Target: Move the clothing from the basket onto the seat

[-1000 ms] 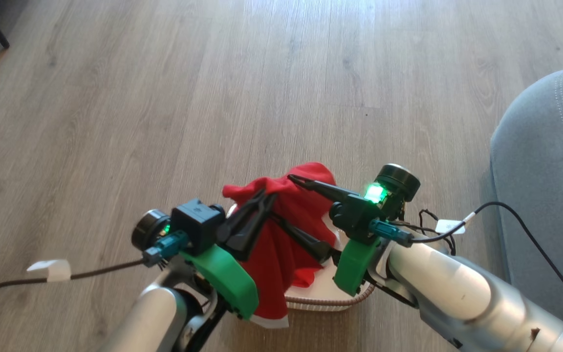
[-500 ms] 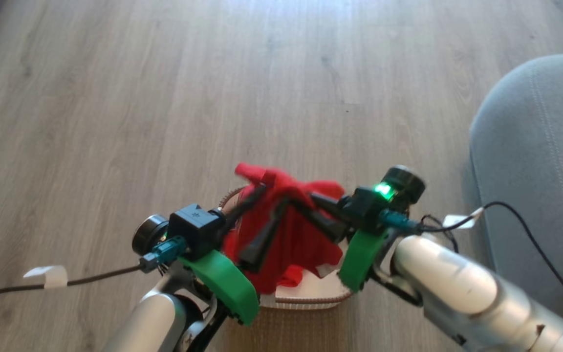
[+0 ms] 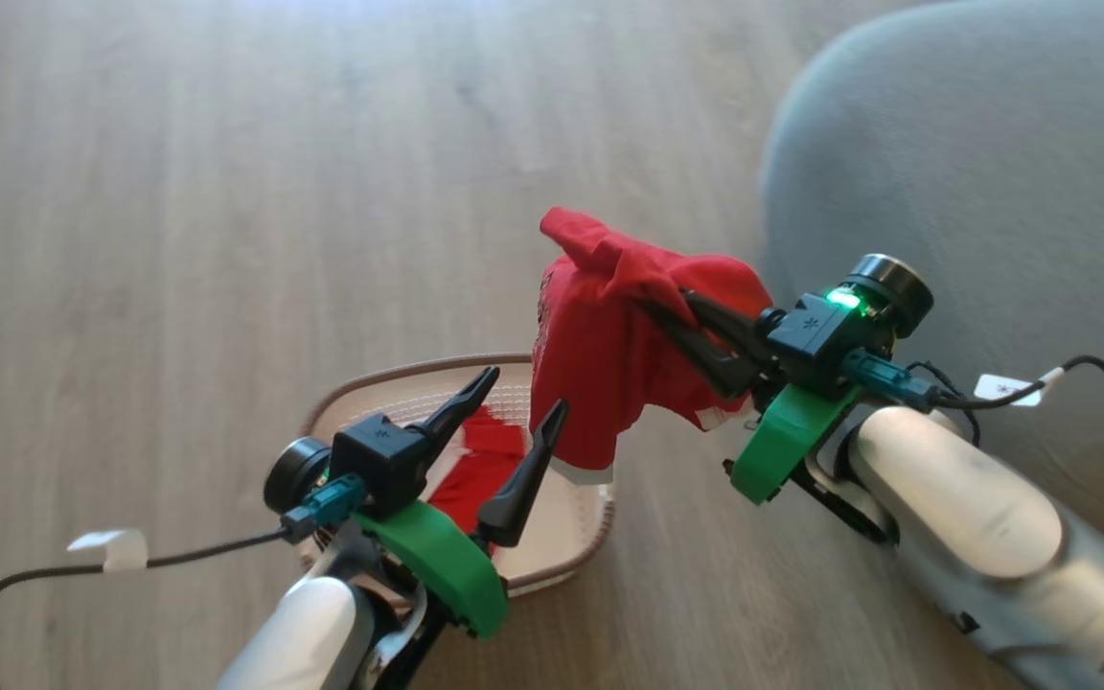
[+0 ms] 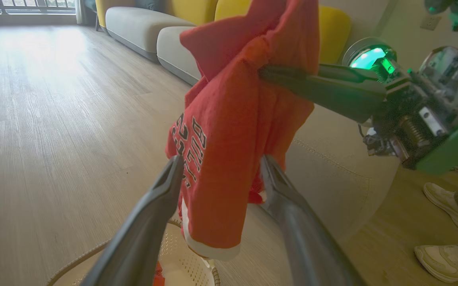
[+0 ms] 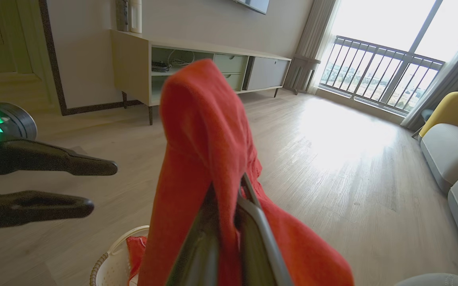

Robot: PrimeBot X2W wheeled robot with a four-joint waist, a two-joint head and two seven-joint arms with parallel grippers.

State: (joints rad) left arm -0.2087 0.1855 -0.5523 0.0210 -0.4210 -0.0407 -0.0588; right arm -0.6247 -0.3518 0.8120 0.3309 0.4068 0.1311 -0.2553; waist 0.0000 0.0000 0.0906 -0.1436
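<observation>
My fingers (image 3: 523, 474) are long, dark, tapered. Green brackets (image 3: 437, 565) sit behind them; silver forearms (image 3: 964, 498) trail black white-tagged cables (image 3: 217, 543).

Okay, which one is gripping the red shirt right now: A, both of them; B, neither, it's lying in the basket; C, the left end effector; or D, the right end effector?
D: the right end effector is pinched shut on the red shirt, which hangs over the basket, while the left end effector stands open and grips nothing.
</observation>
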